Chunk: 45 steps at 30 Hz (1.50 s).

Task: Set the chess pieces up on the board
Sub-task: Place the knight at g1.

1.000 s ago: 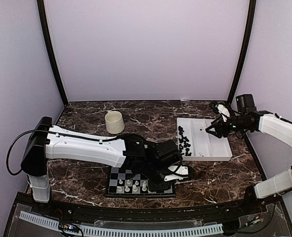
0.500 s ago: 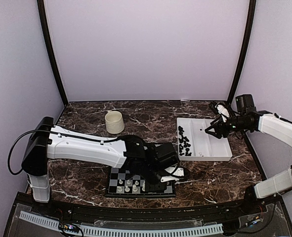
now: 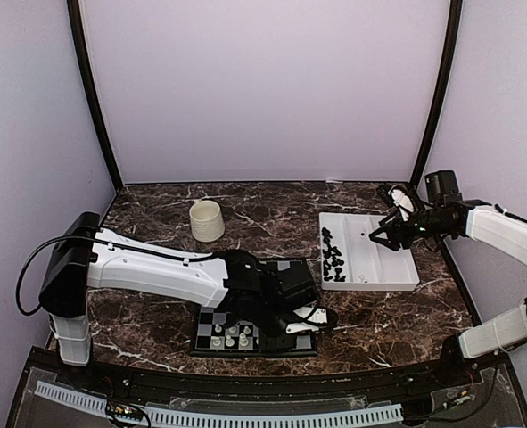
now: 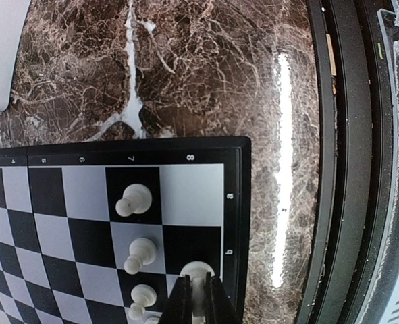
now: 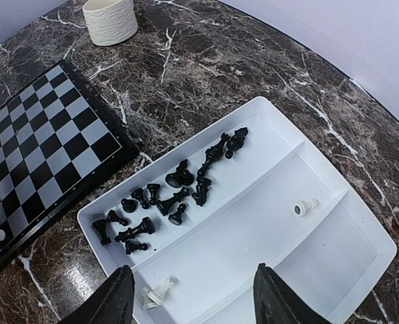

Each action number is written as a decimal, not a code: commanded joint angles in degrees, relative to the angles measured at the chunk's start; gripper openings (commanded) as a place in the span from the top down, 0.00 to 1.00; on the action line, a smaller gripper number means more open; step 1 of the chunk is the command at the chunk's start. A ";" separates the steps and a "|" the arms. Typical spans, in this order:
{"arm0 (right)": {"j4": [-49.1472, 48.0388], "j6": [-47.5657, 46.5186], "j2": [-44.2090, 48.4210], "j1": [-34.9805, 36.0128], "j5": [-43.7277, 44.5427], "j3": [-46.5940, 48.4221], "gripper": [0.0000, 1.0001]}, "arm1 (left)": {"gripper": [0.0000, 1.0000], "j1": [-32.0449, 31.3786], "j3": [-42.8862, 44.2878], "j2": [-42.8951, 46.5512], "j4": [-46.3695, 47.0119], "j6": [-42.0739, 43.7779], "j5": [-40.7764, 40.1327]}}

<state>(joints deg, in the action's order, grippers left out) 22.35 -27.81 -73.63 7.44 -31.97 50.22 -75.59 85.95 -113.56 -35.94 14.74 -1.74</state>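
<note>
The board (image 4: 192, 189) lies at the table's near middle; it also shows in the top view (image 3: 211, 323) and the right wrist view (image 5: 44, 148). My left gripper (image 4: 198, 300) (image 3: 312, 319) is shut on a white chess piece (image 4: 198, 271), held upright over the board's near edge row near the right corner. Three white pawns (image 4: 139, 253) stand in the row beside it. My right gripper (image 5: 192, 270) (image 3: 383, 234) is open and empty, above the white tray (image 5: 253, 229). Several black pieces (image 5: 172, 196) lie in the tray's left compartment. A few white pieces (image 5: 158, 293) lie in its middle compartment.
A cream cup (image 3: 207, 220) stands at the back left of the marble table. The tray (image 3: 397, 276) sits to the right of the board. The black table rim (image 4: 334, 169) runs close to the board's near edge. My left arm covers much of the board from above.
My left gripper has moved slightly nearer and left with the white piece, down over the board's near edge. The right arm has not moved.
</note>
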 commanded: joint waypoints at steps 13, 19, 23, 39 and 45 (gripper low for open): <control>-0.14 -0.57 -1.12 -0.14 -1.32 0.05 0.38 | 0.95 1.63 -2.74 0.50 3.79 -0.43 3.60; -0.07 -0.66 -1.32 -0.05 -1.51 0.05 0.37 | 0.94 1.74 -3.00 0.51 4.44 -0.25 4.16; 0.05 -0.67 -1.45 -0.02 -1.61 0.14 0.37 | 0.93 1.85 -3.28 0.46 4.92 -0.26 4.69; 0.28 -0.71 -1.49 -0.06 -1.78 0.26 0.36 | 0.80 2.20 -3.51 0.33 5.16 -0.34 5.15; 0.35 -0.75 -1.46 -0.06 -1.71 0.32 0.36 | 0.77 2.20 -3.66 0.42 5.48 -0.25 4.30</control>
<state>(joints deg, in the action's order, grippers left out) 22.79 -28.23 -75.00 7.44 -32.82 50.22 -73.76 83.20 -113.58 -30.89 14.33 2.74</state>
